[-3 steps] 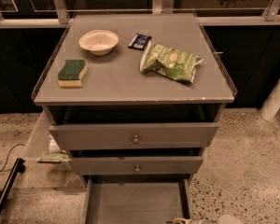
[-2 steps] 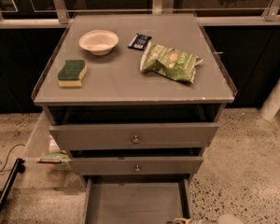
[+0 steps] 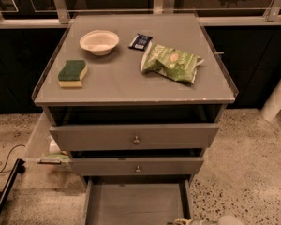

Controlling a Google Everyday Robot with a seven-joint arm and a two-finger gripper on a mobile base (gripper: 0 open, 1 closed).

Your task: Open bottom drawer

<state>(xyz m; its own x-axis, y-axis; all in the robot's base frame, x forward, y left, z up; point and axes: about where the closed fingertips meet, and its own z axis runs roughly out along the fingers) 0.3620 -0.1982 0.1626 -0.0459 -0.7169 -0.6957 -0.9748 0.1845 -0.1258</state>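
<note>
Grey bottom drawer [image 3: 136, 203], gripper [image 3: 184, 222] at front

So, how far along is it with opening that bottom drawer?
Looks nearly done: the bottom drawer is pulled well out, its grey inside showing. The hand sits at the picture's lower edge, by the drawer's right front corner. Left, probably, only to back away; the drawer's front is out of view.
</note>
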